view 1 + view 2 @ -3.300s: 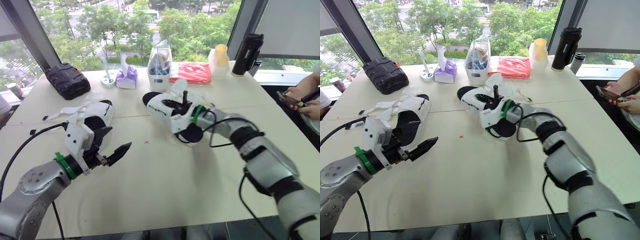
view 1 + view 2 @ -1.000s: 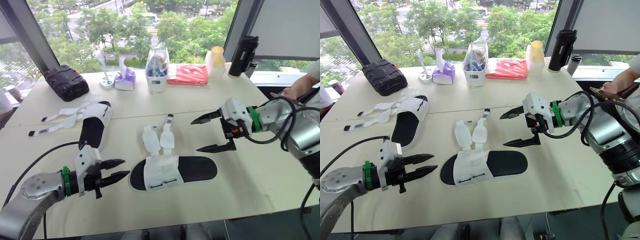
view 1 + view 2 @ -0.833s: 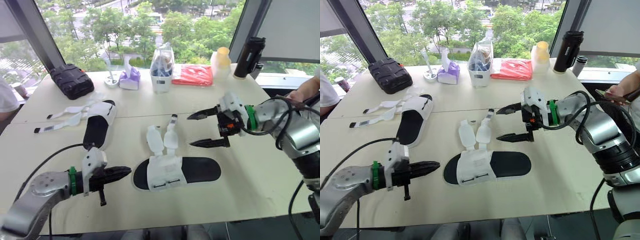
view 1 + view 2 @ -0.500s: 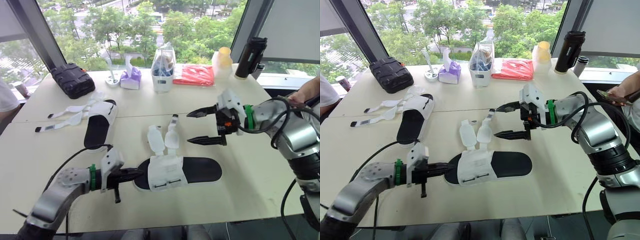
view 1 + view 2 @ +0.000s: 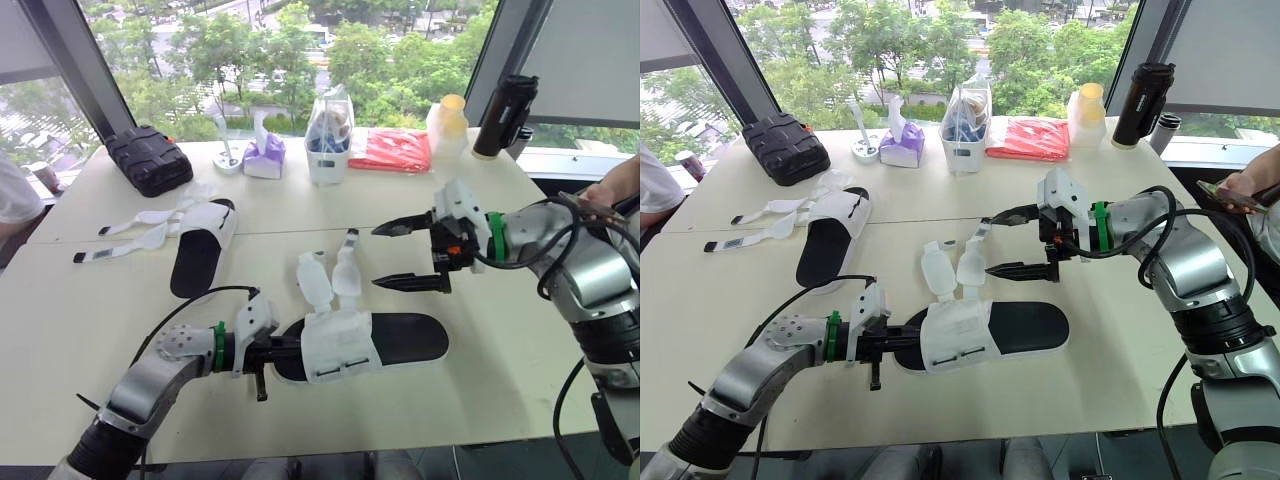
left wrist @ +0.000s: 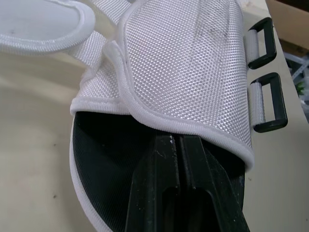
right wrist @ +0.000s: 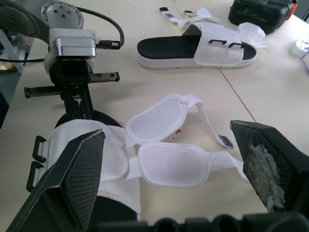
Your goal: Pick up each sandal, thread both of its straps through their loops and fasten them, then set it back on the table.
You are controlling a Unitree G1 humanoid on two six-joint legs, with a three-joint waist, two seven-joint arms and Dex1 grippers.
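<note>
The near sandal (image 5: 400, 338) lies flat at the table's middle, black sole and white upper (image 6: 183, 63). Its two straps (image 5: 325, 278) lie unfastened, spread away from me. Two black loops (image 6: 264, 101) stand empty on the upper's side. My left gripper (image 5: 288, 352) is shut, its tip pushed under the upper at the sandal's left end. Just right of the strap ends hovers my right gripper (image 5: 378, 258), open and holding nothing; its fingers (image 7: 72, 179) frame the straps. A second sandal (image 5: 198, 250) lies at the left, straps (image 5: 130, 225) loose.
Along the back edge stand a black case (image 5: 150, 160), a tissue box (image 5: 263, 158), a white container (image 5: 328, 150), a red packet (image 5: 390, 150), a yellow-capped bottle (image 5: 450, 125) and a black flask (image 5: 503, 100). A person's hand (image 5: 610, 190) is at the right edge.
My left gripper closed and slid right until its tip went under the near sandal's upper. The right gripper drifted slightly left toward the strap ends, still open.
</note>
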